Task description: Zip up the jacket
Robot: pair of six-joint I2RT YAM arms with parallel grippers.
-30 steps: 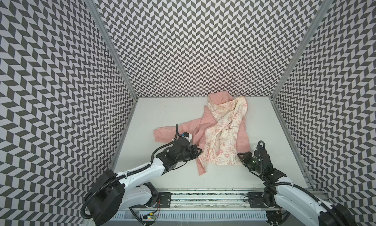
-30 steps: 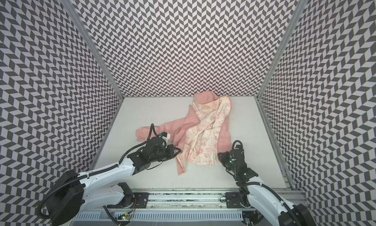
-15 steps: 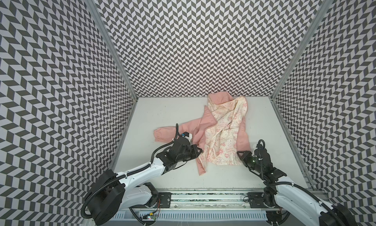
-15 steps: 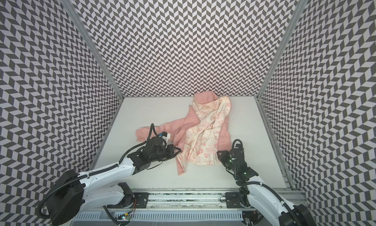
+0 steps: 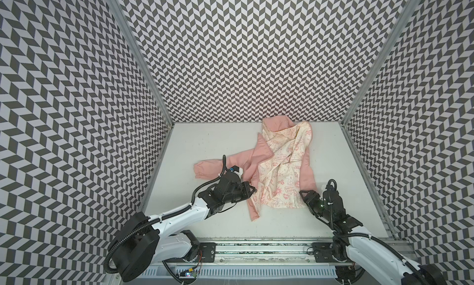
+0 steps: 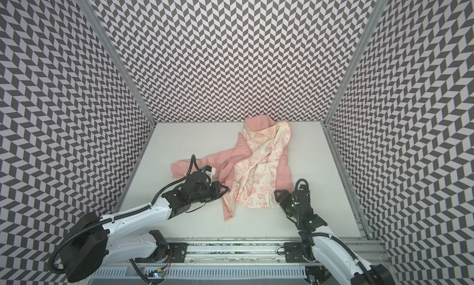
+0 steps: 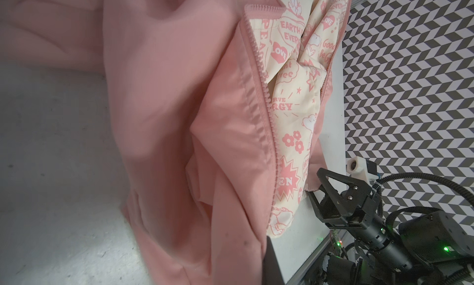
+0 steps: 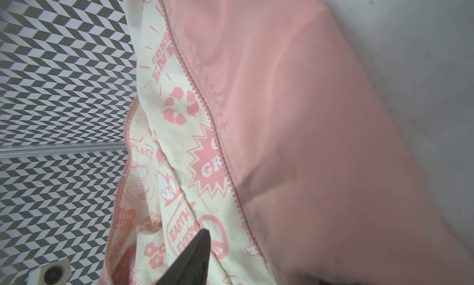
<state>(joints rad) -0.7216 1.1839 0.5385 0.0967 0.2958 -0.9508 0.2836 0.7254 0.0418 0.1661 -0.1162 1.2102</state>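
The jacket (image 5: 280, 165) lies open on the counter (image 5: 213, 142), lining up, spread between the two sets of fingers. The left fingers (image 5: 249, 191) are clenched on its pink front edge. The right fingers (image 5: 308, 196) stand released at the hem's other corner, gripping nothing. The zipper halves lie well apart and twisted. If the right fingers close on lining rather than the toothed edge, the ends likely won't meet, and pulling would bunch the cloth.

Bright even light, blurry wrist close-ups
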